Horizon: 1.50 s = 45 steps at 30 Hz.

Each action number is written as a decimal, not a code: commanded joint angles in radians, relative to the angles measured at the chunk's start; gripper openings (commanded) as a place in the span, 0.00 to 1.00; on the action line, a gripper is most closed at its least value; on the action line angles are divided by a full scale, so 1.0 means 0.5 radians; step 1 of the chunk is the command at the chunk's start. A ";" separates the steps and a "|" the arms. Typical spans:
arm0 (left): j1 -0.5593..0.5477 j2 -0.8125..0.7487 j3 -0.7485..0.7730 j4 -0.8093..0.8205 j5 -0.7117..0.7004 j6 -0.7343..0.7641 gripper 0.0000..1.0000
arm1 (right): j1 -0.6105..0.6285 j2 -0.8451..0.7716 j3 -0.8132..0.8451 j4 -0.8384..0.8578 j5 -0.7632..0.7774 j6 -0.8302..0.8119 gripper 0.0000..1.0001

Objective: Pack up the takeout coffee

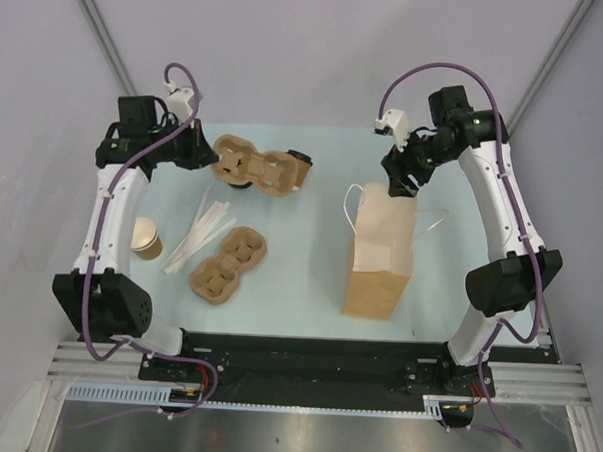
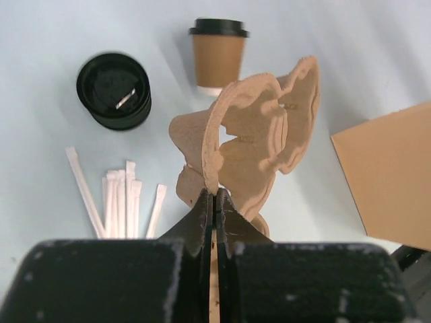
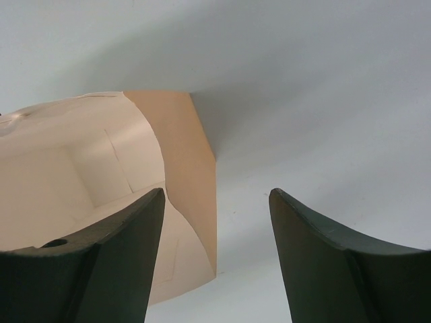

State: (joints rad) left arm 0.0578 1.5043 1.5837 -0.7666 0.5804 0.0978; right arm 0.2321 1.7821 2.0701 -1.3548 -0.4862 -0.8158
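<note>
Tan lidless cup (image 1: 146, 237) upright at the near left of the pale surface (image 1: 311, 236). Farther back, left hand (image 2: 214, 202) pressed together on the rim of a moulded pulp cup carrier (image 1: 256, 164), pinching it by one edge, tilted up at the far left. Thin white paper sticks (image 1: 201, 230) fanned out nearer, well apart from that hand. Just right of them, second pulp carrier (image 1: 228, 265) flat on the surface. Below the held carrier in the top view, stack of black lids (image 2: 114, 91), mostly hidden there, plain in the left wrist view. Farther right, takeout coffee (image 2: 217, 57) lying on its side on the far part of the surface, black lid on, just beyond the right end of the held carrier, touched by neither hand, left of the paper bag (image 1: 382, 255) and outside it. That bag brown, right of centre, mouth toward the far side, closed end toward the near edge. At that mouth, right hand (image 3: 215, 195) spread wide, gripping nothing, one finger over the opening, the other over bare surface.
</note>
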 commanded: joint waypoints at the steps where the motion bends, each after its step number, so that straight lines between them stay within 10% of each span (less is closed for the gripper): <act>1: 0.013 -0.152 0.317 -0.218 0.174 0.218 0.00 | 0.002 -0.036 0.045 -0.315 -0.016 -0.016 0.67; 22: -0.097 -0.327 0.652 -0.127 0.186 0.341 0.04 | 0.116 -0.042 0.136 -0.291 0.034 0.039 0.62; 38: -0.634 -0.370 0.867 -0.056 -0.050 0.691 0.04 | 0.122 -0.082 0.017 -0.315 0.129 0.009 0.59; 45: -1.139 -0.325 1.268 -0.227 -0.280 1.009 0.05 | 0.128 -0.082 -0.011 -0.269 0.144 0.051 0.16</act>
State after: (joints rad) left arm -0.3691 1.3460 2.0708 -0.8398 0.5205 0.4759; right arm 0.2874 1.7767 2.0411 -1.3582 -0.4156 -0.8066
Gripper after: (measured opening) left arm 0.052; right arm 0.315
